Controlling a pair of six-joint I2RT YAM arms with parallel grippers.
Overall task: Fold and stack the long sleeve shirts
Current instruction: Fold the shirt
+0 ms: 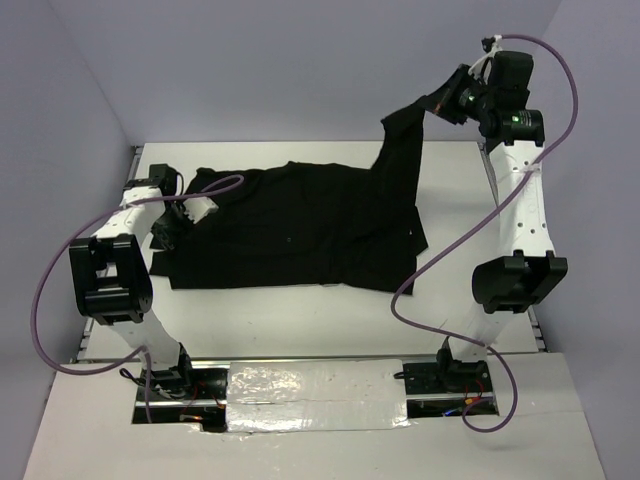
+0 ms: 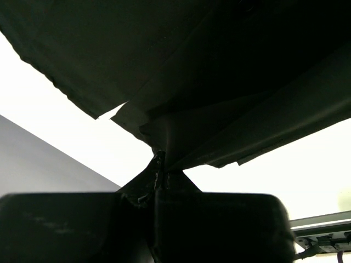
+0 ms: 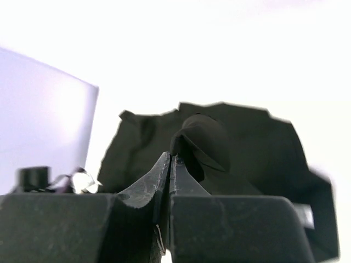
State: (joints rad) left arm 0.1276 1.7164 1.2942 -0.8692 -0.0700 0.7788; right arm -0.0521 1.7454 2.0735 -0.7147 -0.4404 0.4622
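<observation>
**Right pincer.** The right wrist camera shows the right gripper (image 3: 171, 162) with its fingers pressed together on a bunched fold of the black shirt (image 1: 300, 225). The fold rises just above the fingertips, and the rest of the cloth hangs beyond them. Only the top camera shows the height: this pincer is raised well off the surface, and a strip of shirt runs down from it to the main body of the garment below and to its left.

**Left pincer.** The left wrist camera shows the left gripper (image 2: 160, 171) clamped on a fabric edge, with no gap between the fingers. Cloth spreads above and ahead of it and fills the upper frame. The top camera places this pincer low, at the shirt's left margin. The closure itself cannot be judged from that view.

**Task item.** The shirt lies mostly flat between the two pincers, with one part lifted by the right one.

**Surface and room.** The table (image 1: 300, 315) is white. Pale lavender-grey walls (image 1: 300, 60) stand behind it and to both sides. A crinkled silver strip (image 1: 320, 395) lies between the arm bases. A purple cable (image 1: 574, 95) loops along each arm.
</observation>
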